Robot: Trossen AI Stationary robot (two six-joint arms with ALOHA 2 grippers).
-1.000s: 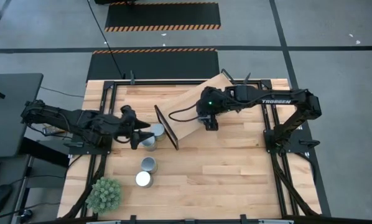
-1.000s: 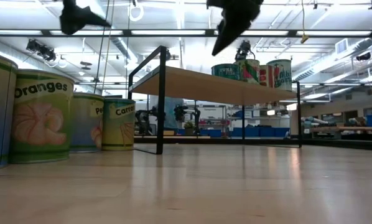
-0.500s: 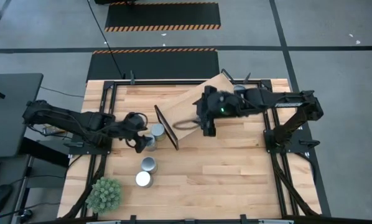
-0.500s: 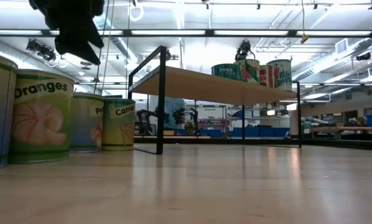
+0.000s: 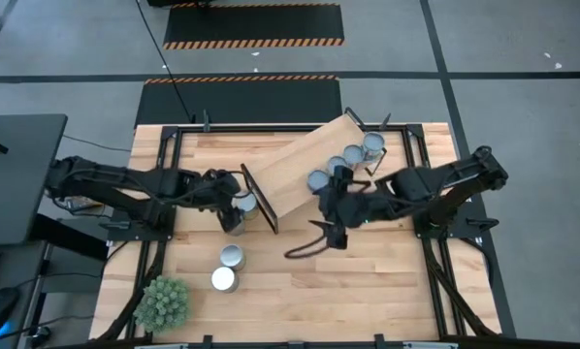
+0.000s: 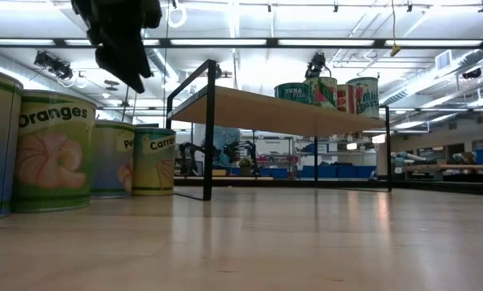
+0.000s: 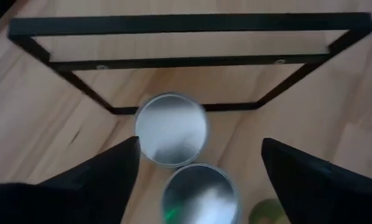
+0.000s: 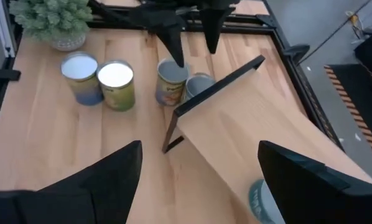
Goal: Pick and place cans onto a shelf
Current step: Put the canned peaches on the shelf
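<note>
Plant (image 5: 163, 302) sits at the near left corner of the table (image 5: 368, 281). Two cans (image 5: 227, 269) stand just beside it, w/ two more (image 5: 238, 213) farther back, touching, next to the shelf's (image 5: 305, 165) black end frame (image 5: 259, 197). Left gripper (image 5: 229, 197) hovers over that back pair, fingers (image 7: 108, 177) spread, nothing grasped (both tops show between them in the wrist view). Right gripper (image 5: 331, 230) is off the shelf's near edge, fingers (image 8: 105, 177) apart, empty. Four cans (image 5: 344, 164) stand on the shelf toward its far end.
</note>
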